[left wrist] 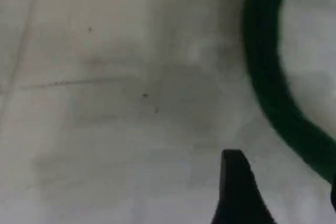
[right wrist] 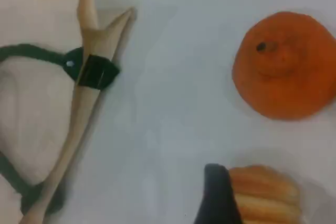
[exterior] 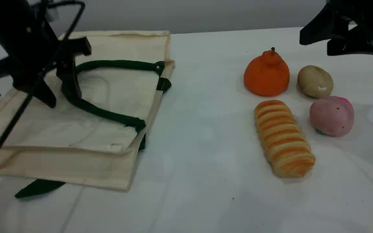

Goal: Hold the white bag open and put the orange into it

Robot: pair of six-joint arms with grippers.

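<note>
The white bag (exterior: 105,97) lies flat on the table's left half, mouth toward the right, with a dark green handle (exterior: 118,64) looped across its top. My left gripper (exterior: 62,95) hangs over the bag, open, its fingers either side of the handle's left bend. The left wrist view shows one fingertip (left wrist: 236,192) above the canvas (left wrist: 105,103) beside the handle (left wrist: 270,93). The orange (exterior: 266,76) stands on the table at right, also visible as the orange (right wrist: 286,66). My right gripper (exterior: 314,46) hovers open, high and to the right of it, holding nothing.
A ridged bread loaf (exterior: 283,139) lies in front of the orange, a brownish potato (exterior: 315,81) to its right, and a pink round fruit (exterior: 331,115) beside the loaf. A second green handle (exterior: 39,187) pokes out beneath the bag's near edge.
</note>
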